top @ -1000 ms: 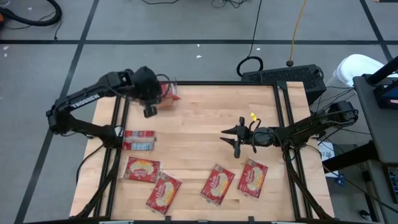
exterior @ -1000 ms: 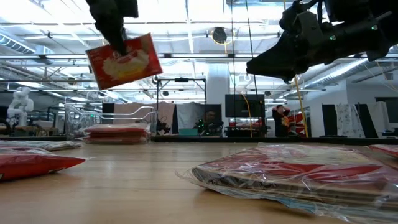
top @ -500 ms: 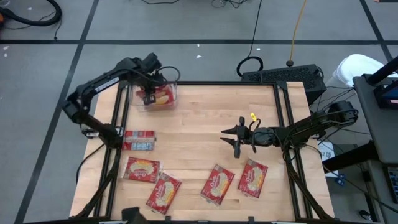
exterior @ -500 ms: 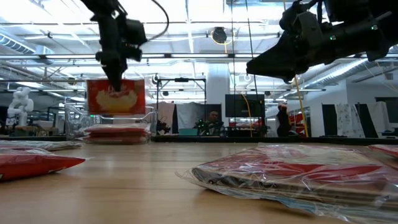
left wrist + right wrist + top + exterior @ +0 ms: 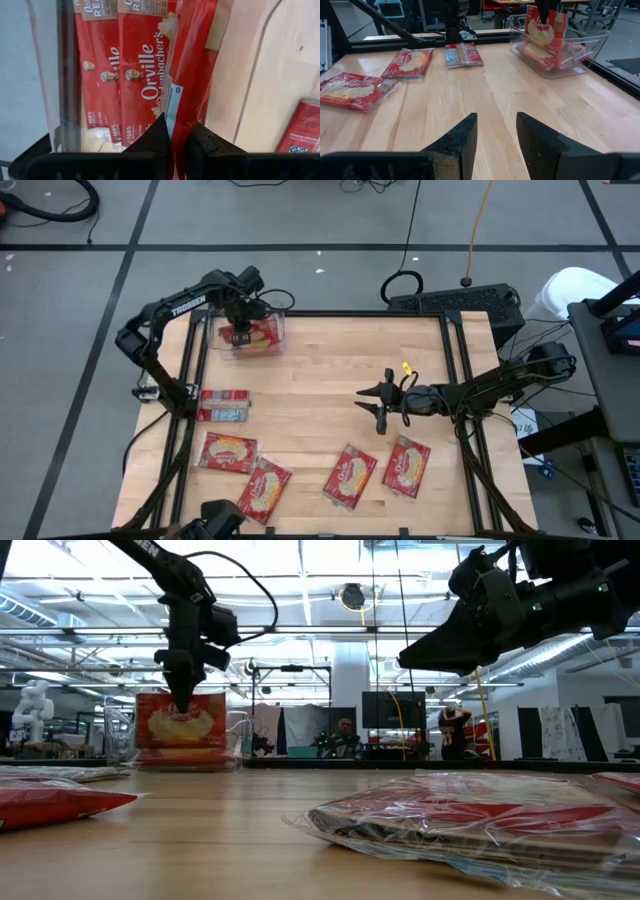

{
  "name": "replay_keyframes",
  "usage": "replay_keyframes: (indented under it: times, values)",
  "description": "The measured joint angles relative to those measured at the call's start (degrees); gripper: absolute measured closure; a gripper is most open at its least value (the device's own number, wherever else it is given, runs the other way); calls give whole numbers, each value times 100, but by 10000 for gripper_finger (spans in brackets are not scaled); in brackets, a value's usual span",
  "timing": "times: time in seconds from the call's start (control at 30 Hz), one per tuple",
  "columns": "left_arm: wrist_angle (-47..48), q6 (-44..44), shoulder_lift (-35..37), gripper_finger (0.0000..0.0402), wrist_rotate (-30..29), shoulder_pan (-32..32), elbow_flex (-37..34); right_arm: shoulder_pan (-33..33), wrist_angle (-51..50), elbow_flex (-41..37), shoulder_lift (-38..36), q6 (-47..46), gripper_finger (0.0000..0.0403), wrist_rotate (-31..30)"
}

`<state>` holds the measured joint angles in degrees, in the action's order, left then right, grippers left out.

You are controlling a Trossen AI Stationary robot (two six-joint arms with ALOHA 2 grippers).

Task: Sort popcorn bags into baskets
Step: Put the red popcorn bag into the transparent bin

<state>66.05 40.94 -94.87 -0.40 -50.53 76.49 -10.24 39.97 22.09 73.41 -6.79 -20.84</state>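
My left gripper (image 5: 240,332) is over the clear bin (image 5: 276,321) at the table's far left, shut on a red popcorn bag (image 5: 181,723) that hangs upright inside the bin's walls. Several red bags (image 5: 127,70) lie flat in the bin beneath it. My right gripper (image 5: 380,406) hovers open above the bare middle of the table, right of centre, touching nothing. Other bags lie flat on the near part of the table: two (image 5: 229,451) (image 5: 263,487) at near left and two (image 5: 350,475) (image 5: 406,465) near centre. My left gripper pinches the bag's top edge (image 5: 176,122) between its two fingers, coming from above and pointing down. The bag hangs upright below the fingers, its lower end (image 5: 180,744) down inside the bin, just above the stacked bags; whether it touches them I cannot tell.
A pair of packets showing a grey-blue side (image 5: 222,406) lies by the table's left edge. Dark rails (image 5: 190,380) run along the table's left and right sides. A keyboard (image 5: 455,302) sits beyond the right edge. Bare wood lies between the bin and my right gripper.
My left gripper has moved toward the far edge over the bin and then down, staying shut on the bag. The bag, tilted and high above the table a second ago, now hangs upright with its lower end inside the bin.
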Motion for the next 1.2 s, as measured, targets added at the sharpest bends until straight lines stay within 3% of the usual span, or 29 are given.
replay_keyframes:
  times: [0.23, 0.6, 0.73, 0.9, 1.0, 1.1, 1.2]
  values:
    - [-559, 152, -7, 336, -429, -22, -4, 2, 0, 0, 0, 37, 271, -2]
    - [-1230, -40, -11, 188, -1187, -4, -7, 2, 2, 0, 0, 37, 271, -2]
    - [-1349, -450, -11, 158, -1762, 89, -7, 2, 2, 0, 0, 37, 271, -2]
    - [-1212, -1758, 2, 167, -1978, 246, -7, 2, 0, 0, 0, -30, 271, 0]
    - [-1093, -2504, 87, 194, -1141, 301, -76, 2, -38, 0, 2, -194, 271, 0]
    - [-1208, -2640, 361, 231, -218, 493, -343, 2, -208, 0, 2, -491, 271, 0]
    - [-1634, -2613, 897, 274, -149, 957, -771, 0, -435, -2, 2, -768, 271, 0]
